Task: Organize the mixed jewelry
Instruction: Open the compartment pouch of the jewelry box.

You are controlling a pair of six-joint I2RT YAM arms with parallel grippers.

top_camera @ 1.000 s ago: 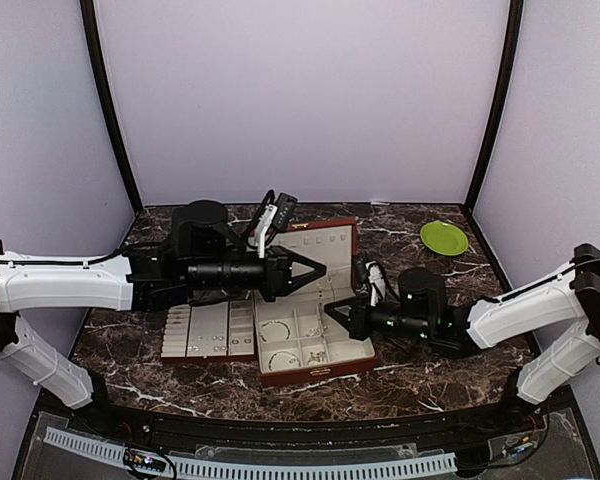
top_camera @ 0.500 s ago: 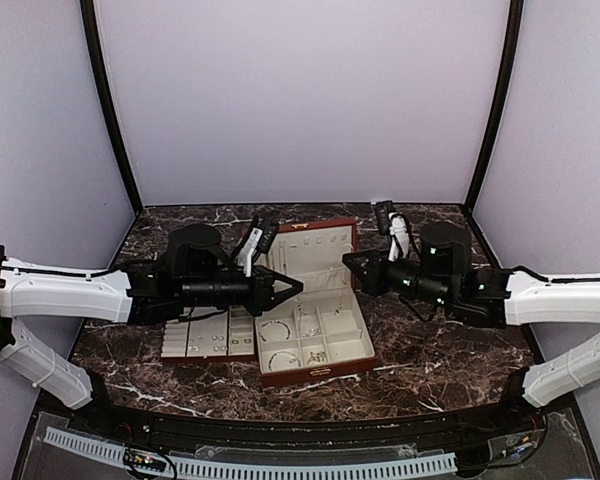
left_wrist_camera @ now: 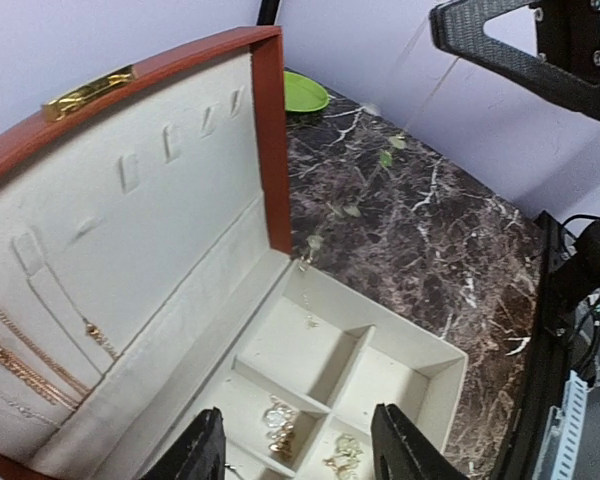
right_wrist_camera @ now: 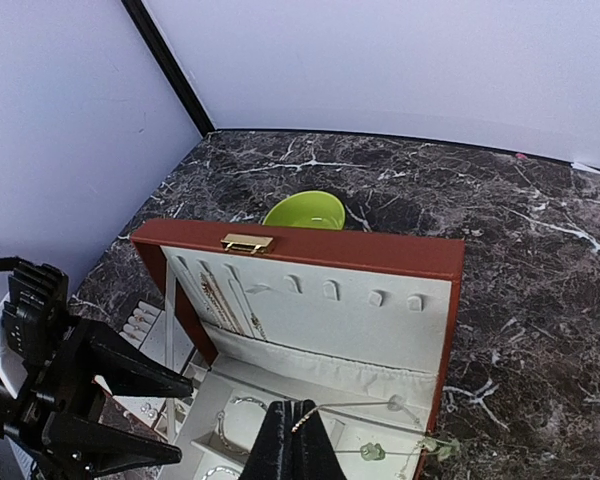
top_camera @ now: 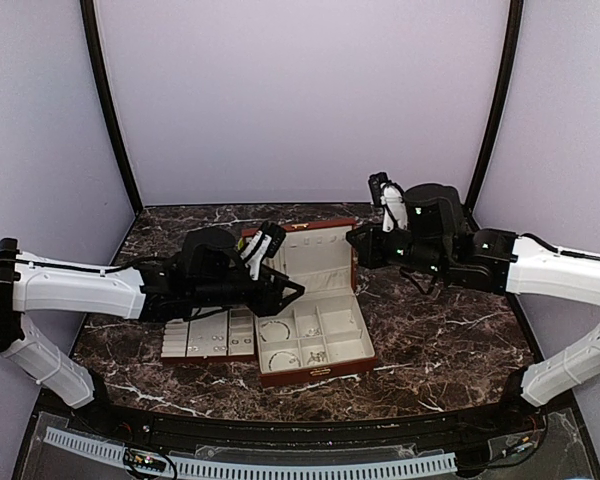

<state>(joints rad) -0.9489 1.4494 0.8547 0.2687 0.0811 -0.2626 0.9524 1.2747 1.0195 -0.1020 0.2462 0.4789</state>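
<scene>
right claw is pressed together on a fine silvery chain with small green beads, and it hangs high over the far right side of the open box. from the left wrist view the chain runs down in a slack line from that claw toward the back corner of the box, at the foot of the lid. i can't tell if its low end touches the lining or hangs just off it.

left claw has its fingers apart with nothing between them, low over the front compartments. the rest of the mixed jewelry sits in those compartments, with more small pieces on the tray just beside the box on the surface. the lime plate is well apart at the back.

my read: this chain belongs on the lid, where gold chains already hang on the left and a row of tabs stands free. to do it well, raise gently so the beads don't swing. clear the red-brown lid edge before coming across. a chain this thin will snag on a corner or a tab, so bring the loop over one tab from above. part the fingers only once the chain's weight sits on the tab. the left claw is best held off to its own side, out of the chain's line, ready to steady the lid if it rocks.
</scene>
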